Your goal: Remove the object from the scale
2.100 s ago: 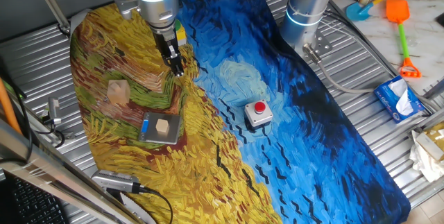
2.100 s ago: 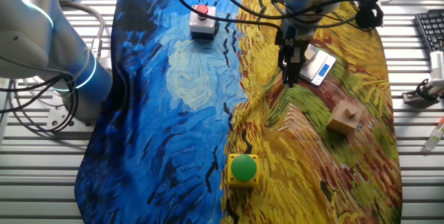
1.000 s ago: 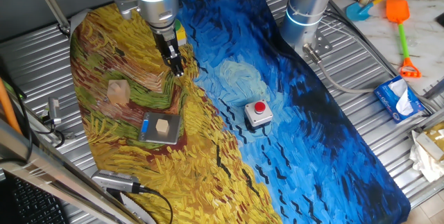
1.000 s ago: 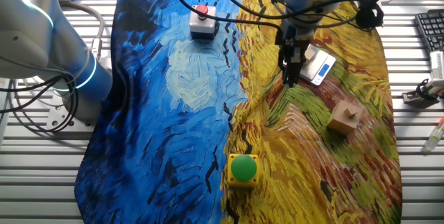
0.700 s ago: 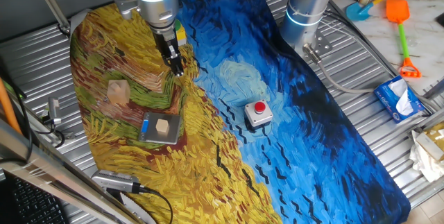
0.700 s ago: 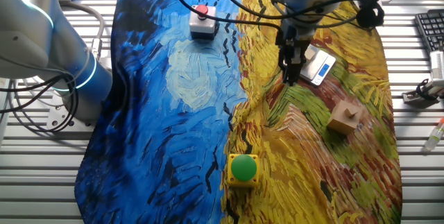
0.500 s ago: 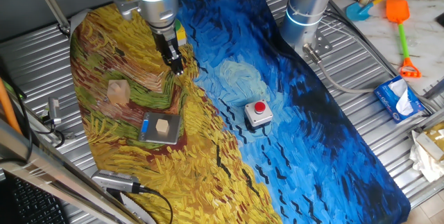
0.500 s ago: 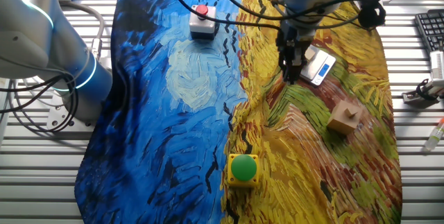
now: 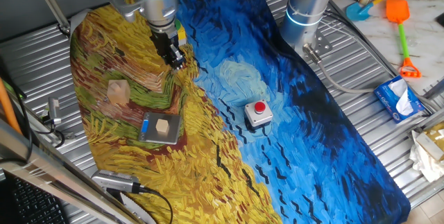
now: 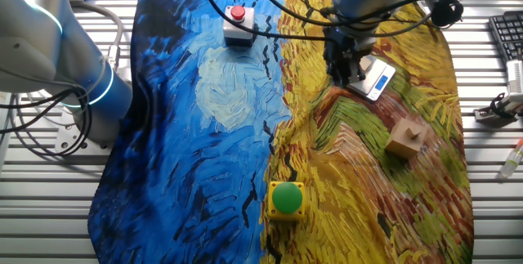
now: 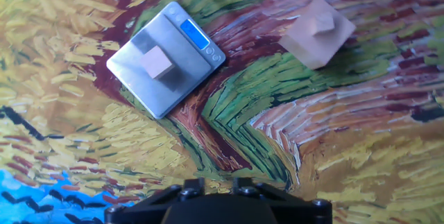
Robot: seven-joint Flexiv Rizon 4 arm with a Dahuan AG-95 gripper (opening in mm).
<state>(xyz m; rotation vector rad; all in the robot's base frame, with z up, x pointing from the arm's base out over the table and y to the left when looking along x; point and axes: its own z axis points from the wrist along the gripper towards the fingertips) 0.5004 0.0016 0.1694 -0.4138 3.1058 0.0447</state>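
painted cloth covers the tabletop, where the pincer point(image 9: 176, 60) has just turned slightly in place, well short of the scale point(image 9: 160, 127). the cube point(image 9: 162, 126) sits untouched mid-plate. whether the pincer is open i cannot tell; it holds nothing. approach barely begun.

I see a pinkish block point(image 9: 117, 93), a red-button box point(image 9: 258, 113), a green-button box point(image 10: 286, 199) and, far right, a tissue pack point(image 9: 399, 99).

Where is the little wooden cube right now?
The little cube sits in the middle of the silver scale, upper left in the hand view, with the bigger tan block off to its right.
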